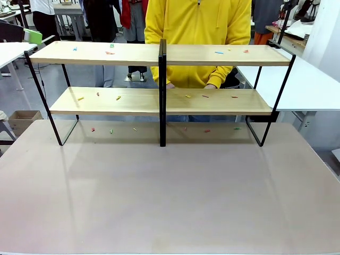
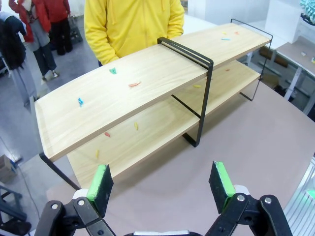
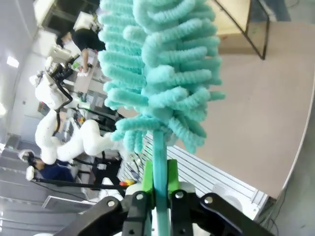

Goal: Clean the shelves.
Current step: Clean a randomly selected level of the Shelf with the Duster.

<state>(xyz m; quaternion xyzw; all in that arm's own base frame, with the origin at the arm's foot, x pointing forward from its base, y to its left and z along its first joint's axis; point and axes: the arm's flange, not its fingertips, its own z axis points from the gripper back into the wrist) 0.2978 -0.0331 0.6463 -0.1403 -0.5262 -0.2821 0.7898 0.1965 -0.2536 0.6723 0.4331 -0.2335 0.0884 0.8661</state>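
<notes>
Bright, even overhead light. In the front view the shelves [image 1: 133,101] cast a soft shadow on the bench [image 1: 170,202] directly beneath them. Both wrist views bow straight edges near their rims; the duster [image 3: 157,64], very close, looks slightly soft.

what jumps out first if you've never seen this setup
The fluffy teal duster clamped upright in the right gripper grabs the eye first. In the front view the two-tier wooden shelves span the scene, both boards dotted with small coloured scraps, and a person in a yellow hoodie stands right behind them. The left gripper hangs open facing the rack.
</notes>
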